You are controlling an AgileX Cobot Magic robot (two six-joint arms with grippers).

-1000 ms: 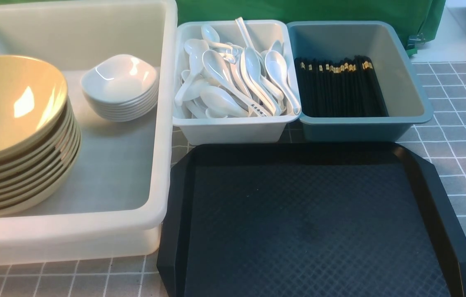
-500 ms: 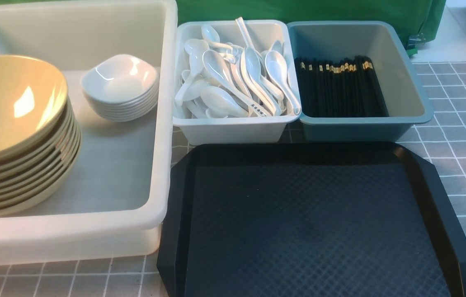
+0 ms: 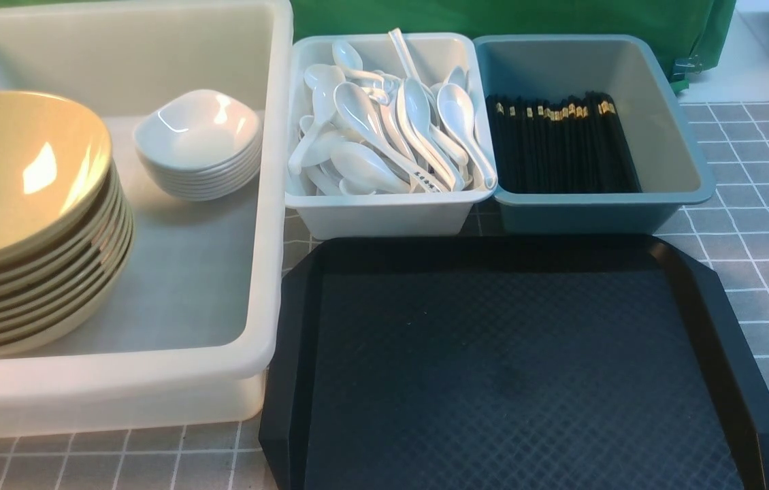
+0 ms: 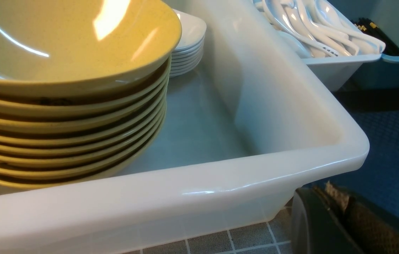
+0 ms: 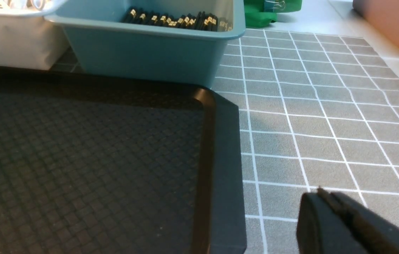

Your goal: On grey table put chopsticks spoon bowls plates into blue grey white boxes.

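Several yellow-green bowls [image 3: 24, 204] are stacked in the big white box [image 3: 275, 204], beside a stack of small white plates [image 3: 197, 143]. A pile of white spoons [image 3: 384, 129] fills the grey-white box [image 3: 384, 207]. Black chopsticks [image 3: 561, 146] lie in the blue box [image 3: 595, 214]. My left gripper [image 4: 330, 190] is shut and empty, well above the table in front of the white box's left part. Also shut and empty, my right gripper [image 5: 321, 194] hovers over the grey table [image 5: 326, 123], right of the tray.
A black textured tray [image 3: 514, 367] lies bare in front of the two small boxes. Green fabric [image 3: 493, 17] hangs behind the boxes. A brownish-pink tub [image 5: 393, 21] stands at the far right, off the grey cloth.
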